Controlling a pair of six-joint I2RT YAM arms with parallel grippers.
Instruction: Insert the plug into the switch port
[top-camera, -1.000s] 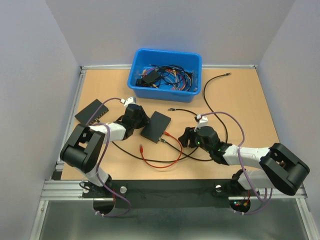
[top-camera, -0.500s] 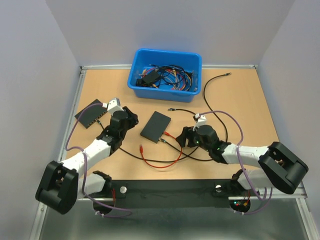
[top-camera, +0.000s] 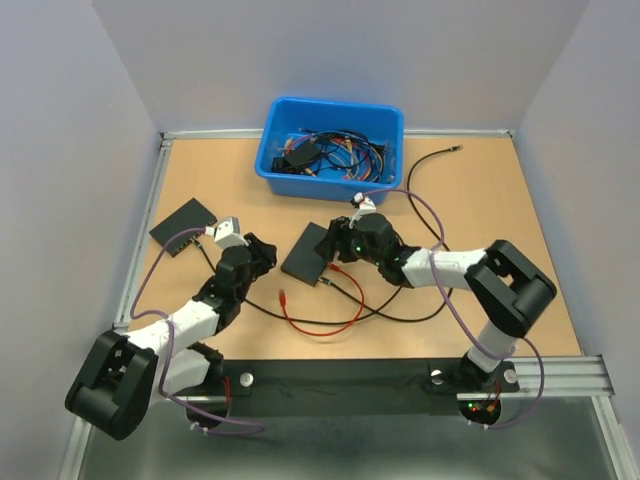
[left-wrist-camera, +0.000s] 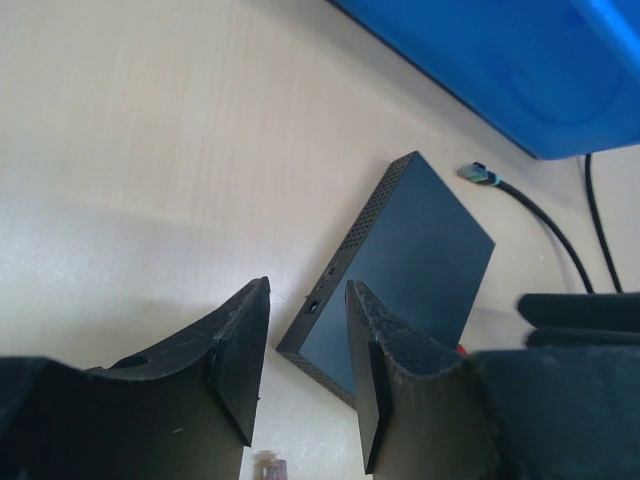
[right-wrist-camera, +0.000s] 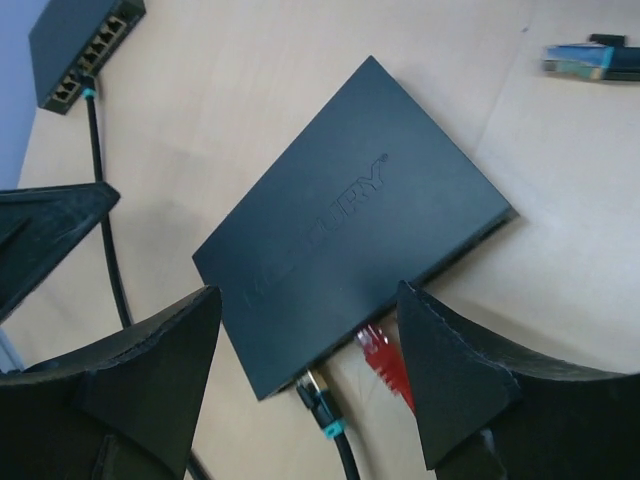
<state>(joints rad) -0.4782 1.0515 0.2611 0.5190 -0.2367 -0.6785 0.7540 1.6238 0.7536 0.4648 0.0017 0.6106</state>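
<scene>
We note the right gripper (right-wrist-camera: 305, 300) hovering over the switch (right-wrist-camera: 350, 240), jaws spread wide with nothing in them. The left gripper (left-wrist-camera: 307, 290) stands just left of the switch, jaws part-way apart, also empty. The plug (right-wrist-camera: 383, 352) lies against the switch's port edge, beside a black cable's plug (right-wrist-camera: 318, 393) — whether it is seated we cannot tell. We judge it light, hard and small, with a brittle latch and a limp red cable (top-camera: 340, 326) — we would pinch its red body, never the cable.

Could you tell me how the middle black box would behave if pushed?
Probably slides rather than tips: the box lies flat and low on the table. It looks thin and light, so the black cable at its edge might drag or swivel it.
</scene>
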